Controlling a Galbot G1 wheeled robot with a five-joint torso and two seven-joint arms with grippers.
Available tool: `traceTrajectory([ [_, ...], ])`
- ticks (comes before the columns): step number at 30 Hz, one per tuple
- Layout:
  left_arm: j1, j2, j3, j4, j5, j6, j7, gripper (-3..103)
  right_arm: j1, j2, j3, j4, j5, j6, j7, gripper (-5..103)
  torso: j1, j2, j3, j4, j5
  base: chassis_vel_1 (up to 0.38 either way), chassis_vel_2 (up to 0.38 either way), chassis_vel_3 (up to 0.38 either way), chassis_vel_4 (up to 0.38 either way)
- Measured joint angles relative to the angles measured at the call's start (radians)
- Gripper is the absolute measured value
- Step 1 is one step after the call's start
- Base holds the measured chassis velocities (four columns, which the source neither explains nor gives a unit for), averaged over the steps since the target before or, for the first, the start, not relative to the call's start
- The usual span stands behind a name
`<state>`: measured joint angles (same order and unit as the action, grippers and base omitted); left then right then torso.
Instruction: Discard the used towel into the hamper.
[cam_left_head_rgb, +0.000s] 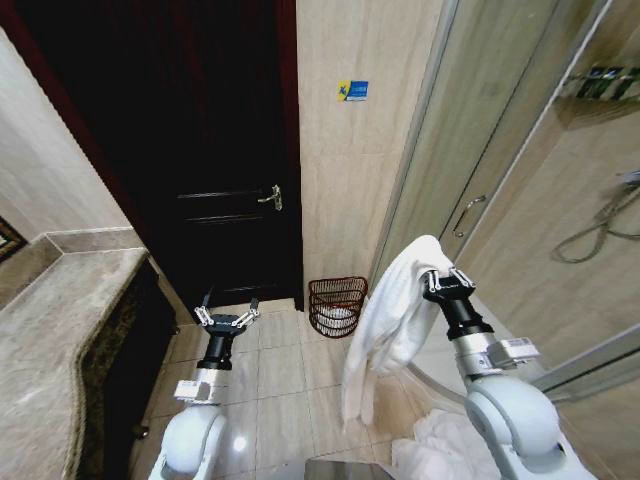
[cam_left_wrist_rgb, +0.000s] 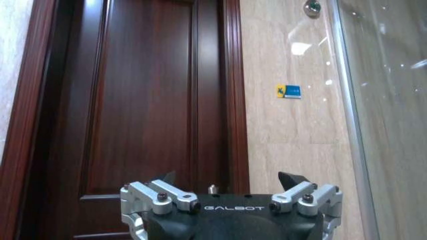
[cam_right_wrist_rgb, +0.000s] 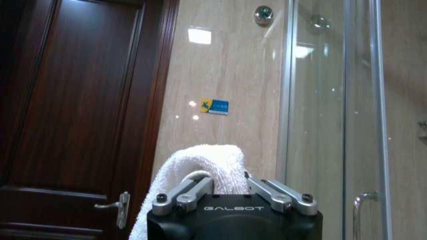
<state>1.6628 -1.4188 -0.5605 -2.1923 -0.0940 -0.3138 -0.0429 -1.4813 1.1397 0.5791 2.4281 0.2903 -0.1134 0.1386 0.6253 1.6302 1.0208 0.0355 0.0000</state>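
Doorway darkness takes the upper left of the head view, where the dark wooden door (cam_left_head_rgb: 200, 150) stands beside the glass shower enclosure (cam_left_head_rgb: 520, 180) on the right. Right of centre, the white towel (cam_left_head_rgb: 385, 320) hangs in a long fold from the right gripper (cam_left_head_rgb: 447, 280), whose fingers pinch its upper bunch. It looks soft, limp and light, likely to sway and trail, so the high grip near the fold seems sensible; the loose tail may snag a rim. More white cloth (cam_left_head_rgb: 440, 450) lies on the floor at the lower right. The hamper (cam_left_head_rgb: 337, 305), a small red-brown wire basket, sits on the tiles at centre against the wall, just beyond the towel. At lower left, the left gripper (cam_left_head_rgb: 226, 318) waits with fingers spread, holding nothing.
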Motion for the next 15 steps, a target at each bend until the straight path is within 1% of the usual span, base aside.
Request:
traceTrajectory([
  [2,-0.001,0.000,0.000,0.005,-0.002,-0.010,-0.005,100,0.001,0.001,-0.001,-0.001,0.000,0.000,0.000,9,-0.004,-0.009,-0.005,-0.0001,0.0001,0.000,0.000,0.000,0.000],
  [3,-0.008,0.000,0.001,0.013,-0.003,-0.021,-0.017,100,0.003,0.001,-0.002,-0.002,0.000,0.000,0.000,9,-0.007,-0.015,-0.008,-0.0001,0.0000,0.000,0.000,0.000,0.000],
  [7,-0.018,0.002,-0.003,0.018,-0.006,-0.024,-0.026,100,0.011,0.000,-0.001,-0.009,0.000,0.000,0.000,9,-0.009,-0.019,-0.010,-0.0002,0.0000,0.000,0.000,0.000,0.000],
  [15,-0.019,0.001,0.001,0.017,-0.006,-0.024,-0.027,100,0.014,-0.001,-0.003,-0.022,-0.003,0.000,-0.003,9,-0.009,-0.018,-0.010,-0.0001,0.0000,0.000,0.000,0.000,0.000],
])
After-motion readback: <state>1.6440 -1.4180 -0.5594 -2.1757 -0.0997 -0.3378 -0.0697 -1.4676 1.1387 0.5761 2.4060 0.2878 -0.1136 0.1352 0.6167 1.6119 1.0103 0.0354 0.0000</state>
